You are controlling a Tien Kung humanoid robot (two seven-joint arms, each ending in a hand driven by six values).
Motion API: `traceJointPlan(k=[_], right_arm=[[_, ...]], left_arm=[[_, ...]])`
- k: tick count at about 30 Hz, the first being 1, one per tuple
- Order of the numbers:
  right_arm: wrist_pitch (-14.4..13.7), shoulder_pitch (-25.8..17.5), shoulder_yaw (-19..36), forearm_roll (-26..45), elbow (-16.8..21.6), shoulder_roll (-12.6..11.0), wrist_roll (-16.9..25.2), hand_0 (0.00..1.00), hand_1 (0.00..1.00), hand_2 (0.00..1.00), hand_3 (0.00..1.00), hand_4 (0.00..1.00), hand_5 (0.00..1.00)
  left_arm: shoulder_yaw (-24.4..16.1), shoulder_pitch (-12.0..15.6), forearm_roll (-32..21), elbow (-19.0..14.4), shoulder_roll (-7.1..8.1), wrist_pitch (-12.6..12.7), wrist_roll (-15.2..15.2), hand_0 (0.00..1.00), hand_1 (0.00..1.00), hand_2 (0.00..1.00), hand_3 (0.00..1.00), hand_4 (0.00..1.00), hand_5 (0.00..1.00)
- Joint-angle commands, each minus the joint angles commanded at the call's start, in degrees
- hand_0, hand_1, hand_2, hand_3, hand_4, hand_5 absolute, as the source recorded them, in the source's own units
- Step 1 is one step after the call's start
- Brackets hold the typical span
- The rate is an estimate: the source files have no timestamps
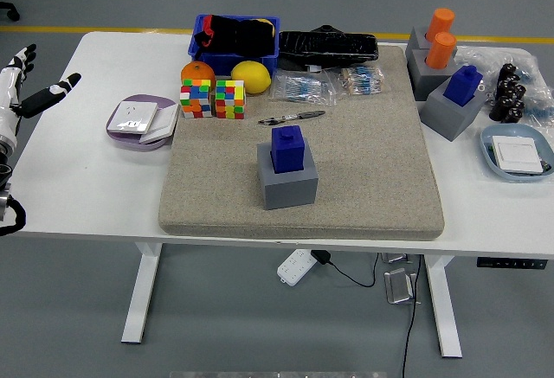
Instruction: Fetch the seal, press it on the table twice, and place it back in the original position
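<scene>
Left robot hand sits at the far left edge, off the tabletop, fingers spread, holding nothing. Blue seal stands upright in its grey holder block, middle of the beige mat, well apart from the hand. Between hand and mat: purple dish with a white card. On the mat's far left corner: two Rubik's cubes, an orange, a lemon. A pen lies on the mat just beyond the seal.
</scene>
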Motion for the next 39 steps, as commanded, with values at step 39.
traceJointPlan(k=[39], right_arm=[[0.24, -1.18, 0.62, -0.23, 0.20, 0.03, 0.02, 0.803, 0.713, 0.706, 0.666, 0.774, 0.563]], left_arm=[[3.06, 0.05, -0.53, -0.04, -0.55, -0.11, 0.56, 0.998, 0.998, 0.998, 0.998, 0.879, 0.388]])
